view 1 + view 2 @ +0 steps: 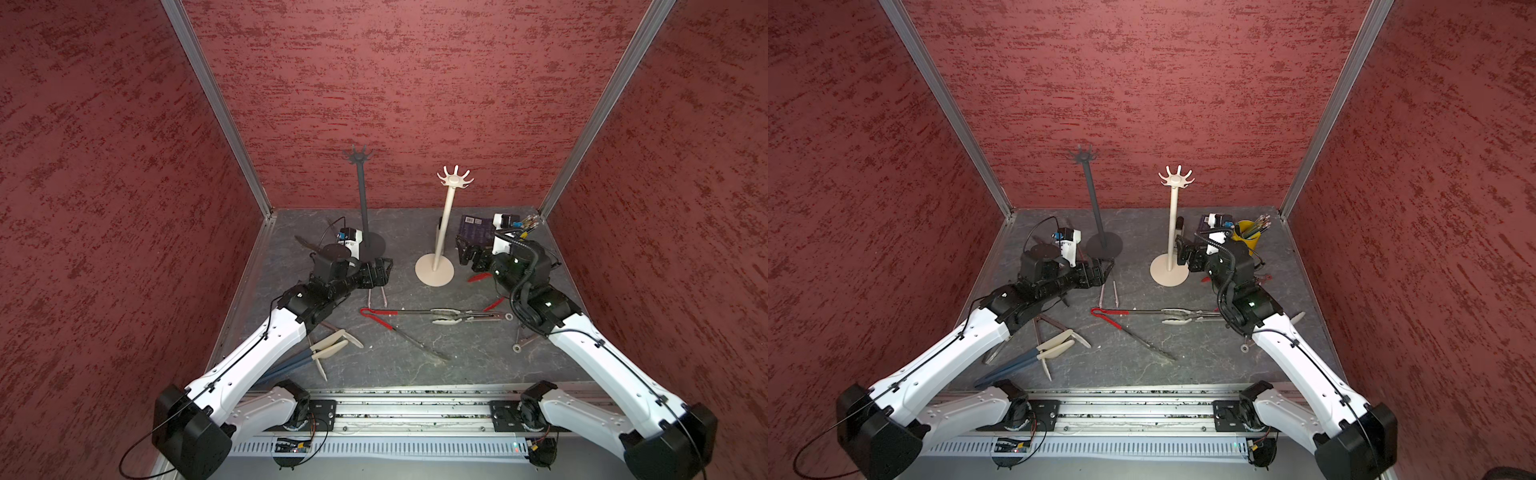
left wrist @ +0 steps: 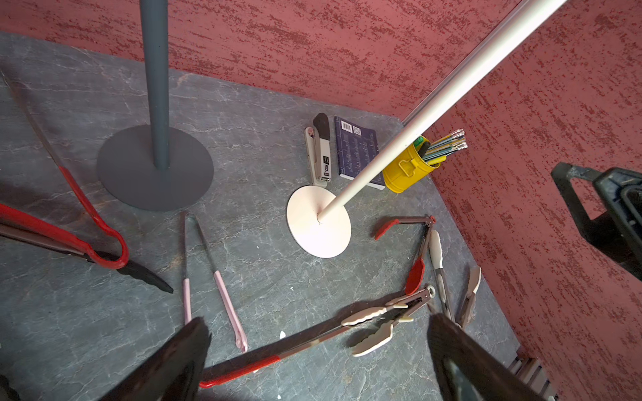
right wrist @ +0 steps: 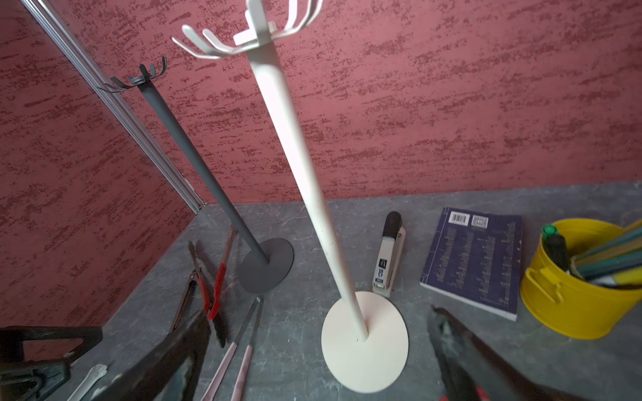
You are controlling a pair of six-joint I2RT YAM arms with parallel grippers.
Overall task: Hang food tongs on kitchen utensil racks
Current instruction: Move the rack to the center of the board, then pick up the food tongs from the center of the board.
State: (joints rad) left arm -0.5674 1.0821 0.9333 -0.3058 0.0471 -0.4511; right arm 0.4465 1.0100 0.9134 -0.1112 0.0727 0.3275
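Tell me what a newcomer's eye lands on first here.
At the back of the table stand two tall racks with bare hooks, the dark grey rack on the left and the cream-white rack on the right. Around their bases the food tongs lie scattered flat, red handles standing out. A yellow cup of pencils sits in the far right corner.

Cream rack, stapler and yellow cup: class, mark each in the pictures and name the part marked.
cream rack (image 3: 307, 180), right wrist view, middle of its pole
stapler (image 3: 386, 264), right wrist view, cream body
yellow cup (image 3: 583, 312), right wrist view, outer wall
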